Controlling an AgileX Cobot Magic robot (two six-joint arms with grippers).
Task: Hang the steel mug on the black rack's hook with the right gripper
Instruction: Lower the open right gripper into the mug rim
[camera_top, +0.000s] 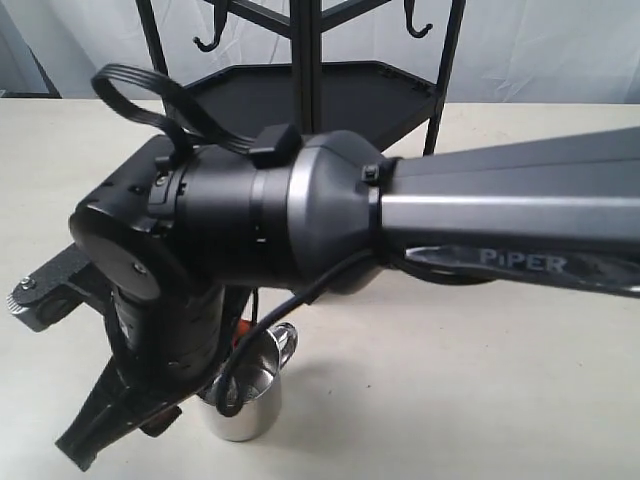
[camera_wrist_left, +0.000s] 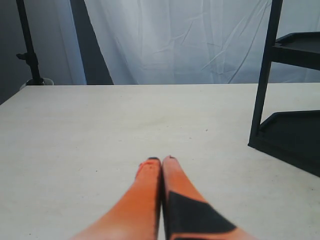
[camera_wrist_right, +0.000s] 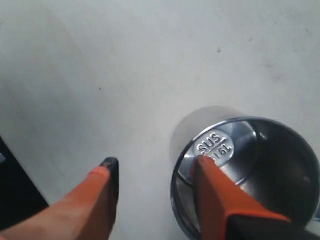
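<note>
The steel mug (camera_top: 246, 402) stands upright on the table at the front left, its looped handle (camera_top: 286, 340) toward the right. In the right wrist view I look down into the mug (camera_wrist_right: 280, 150) at its stamped bottom. My right gripper (camera_wrist_right: 155, 161) is open: one orange finger (camera_wrist_right: 212, 190) is above the mug's opening, the other finger (camera_wrist_right: 95, 200) is outside over bare table. The right arm (camera_top: 300, 210) covers much of the exterior view. The black rack (camera_top: 310, 90) stands at the back, with hooks (camera_top: 205, 42) (camera_top: 418, 28) on its crossbars. My left gripper (camera_wrist_left: 161, 159) is shut and holds nothing.
The pale table (camera_top: 450, 380) runs wide to the right of the mug. A white curtain (camera_wrist_left: 175, 40) hangs behind. The rack's post and lower shelf (camera_wrist_left: 262, 80) stand off to one side of the left gripper. A black cable (camera_top: 150, 90) loops off the right arm.
</note>
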